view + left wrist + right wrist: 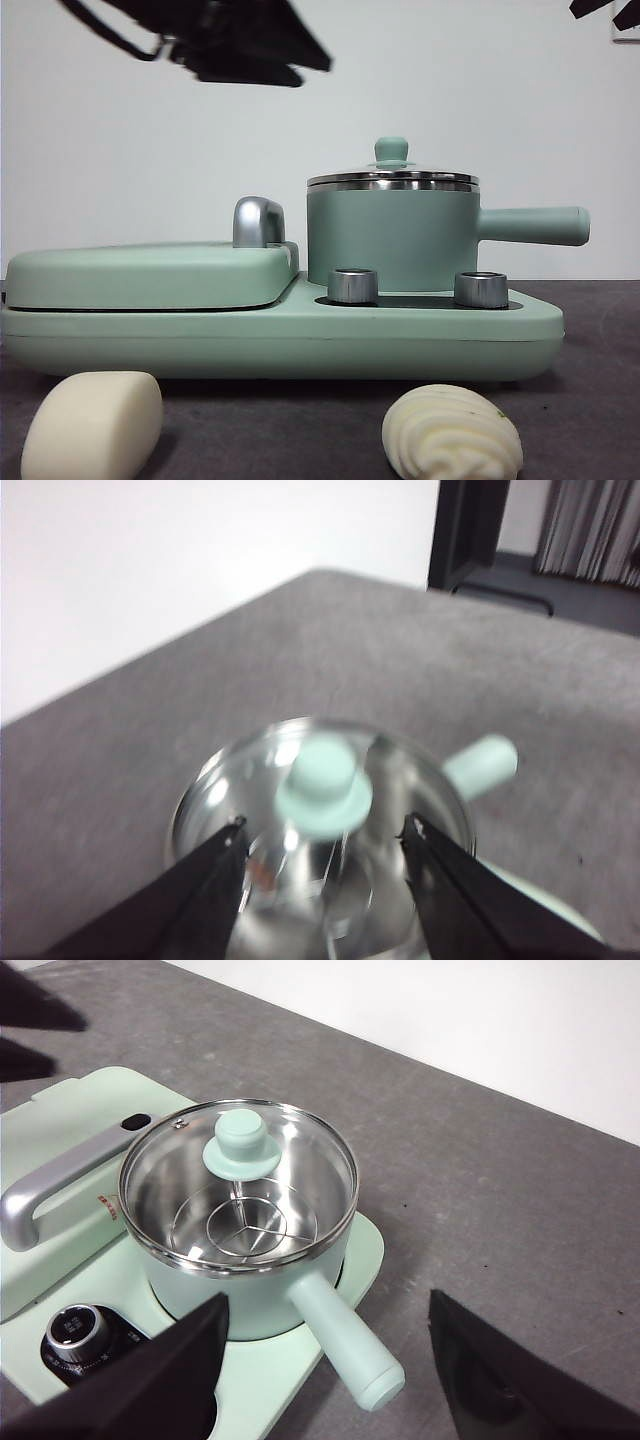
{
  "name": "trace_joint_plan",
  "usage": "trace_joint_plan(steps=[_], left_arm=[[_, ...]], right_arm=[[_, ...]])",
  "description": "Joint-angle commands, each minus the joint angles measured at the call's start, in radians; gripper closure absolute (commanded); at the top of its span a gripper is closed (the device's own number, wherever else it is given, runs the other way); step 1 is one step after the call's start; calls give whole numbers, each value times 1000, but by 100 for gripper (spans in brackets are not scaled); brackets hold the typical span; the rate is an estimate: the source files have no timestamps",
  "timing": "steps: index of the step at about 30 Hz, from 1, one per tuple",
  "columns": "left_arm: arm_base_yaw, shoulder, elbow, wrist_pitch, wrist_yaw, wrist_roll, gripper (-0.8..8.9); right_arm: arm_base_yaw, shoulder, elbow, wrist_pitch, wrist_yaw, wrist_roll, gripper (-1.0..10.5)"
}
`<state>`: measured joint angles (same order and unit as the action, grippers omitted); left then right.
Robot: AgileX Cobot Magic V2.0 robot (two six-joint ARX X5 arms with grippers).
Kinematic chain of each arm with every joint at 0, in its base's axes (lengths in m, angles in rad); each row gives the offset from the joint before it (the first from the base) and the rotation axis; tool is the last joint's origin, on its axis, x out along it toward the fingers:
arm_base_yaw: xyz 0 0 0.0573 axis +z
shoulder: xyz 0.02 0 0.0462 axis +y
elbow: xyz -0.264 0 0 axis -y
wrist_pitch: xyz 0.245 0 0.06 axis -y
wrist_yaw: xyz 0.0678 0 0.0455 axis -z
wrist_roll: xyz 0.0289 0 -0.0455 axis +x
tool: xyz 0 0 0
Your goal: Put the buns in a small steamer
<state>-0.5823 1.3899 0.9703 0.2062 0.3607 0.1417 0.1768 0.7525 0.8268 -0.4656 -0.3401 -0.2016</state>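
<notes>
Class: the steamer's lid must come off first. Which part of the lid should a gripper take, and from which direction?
Grip the knob at the lid's centre, coming straight down from above. It stands up as a narrow stem with a wider cap, so jaws can close under the cap; the glass is flat and smooth. The left gripper is still up and to the left of it, jaws open.

Staged test room: grey felt tabletop (480, 1150), bare white wall (480, 90).

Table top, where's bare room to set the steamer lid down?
Bare grey table beyond the steamer's handle, and between the two buns in front. The cooker base itself is crowded: grill plate, knobs, steamer.
</notes>
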Motion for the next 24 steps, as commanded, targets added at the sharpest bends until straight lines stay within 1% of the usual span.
trace_joint_plan(steps=[1,3,11,17,24], left_arm=[[-27,75,78,23,-5,-3,548],[-40,127,125,22,-5,-3,531],[-68,313,282,19,-5,-3,533],[-68,381,306,27,-5,4,533],[-68,418,306,25,-5,4,534]], right_arm=[[4,5,14,9,0,11,627],[5,5,14,8,0,11,627],[5,5,14,8,0,11,627],[4,5,14,8,0,11,627],[5,5,14,8,0,11,627]])
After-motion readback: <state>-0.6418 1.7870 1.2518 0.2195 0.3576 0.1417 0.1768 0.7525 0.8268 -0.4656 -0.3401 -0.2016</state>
